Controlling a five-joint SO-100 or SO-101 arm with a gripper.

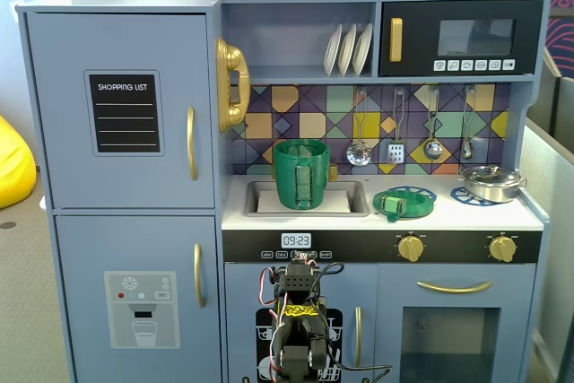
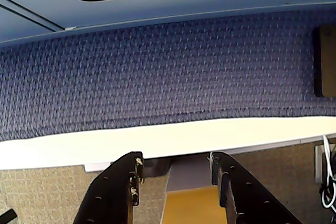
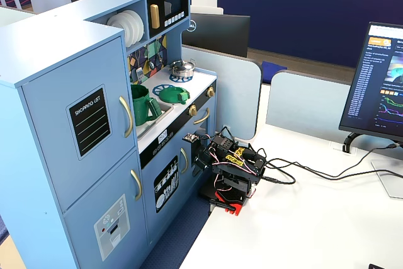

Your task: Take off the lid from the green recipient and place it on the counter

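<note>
Resting spot of lid (image 1: 403, 203): flat on the white counter (image 1: 525, 217), over a blue burner mark, right of the sink
Green recipient (image 1: 301, 173): upright in the sink, mouth uncovered
Jaws (image 2: 176, 179): apart, gripping nothing, arm folded low by the cabinet front

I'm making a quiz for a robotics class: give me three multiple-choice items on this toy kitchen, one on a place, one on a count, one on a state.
1. Where is the green lid?
A. on the green bucket
B. on the counter's burner mark
C. in the microwave

2. How many white plates stand on the shelf?
A. three
B. one
C. six

3. How are the arm's fingers?
A. shut on the lid
B. shut on a spoon
C. apart, holding nothing

Answers:
1 B: it lies on the counter, right of the bucket in the sink.
2 A: three show.
3 C: the wrist view shows an empty gap.
</note>
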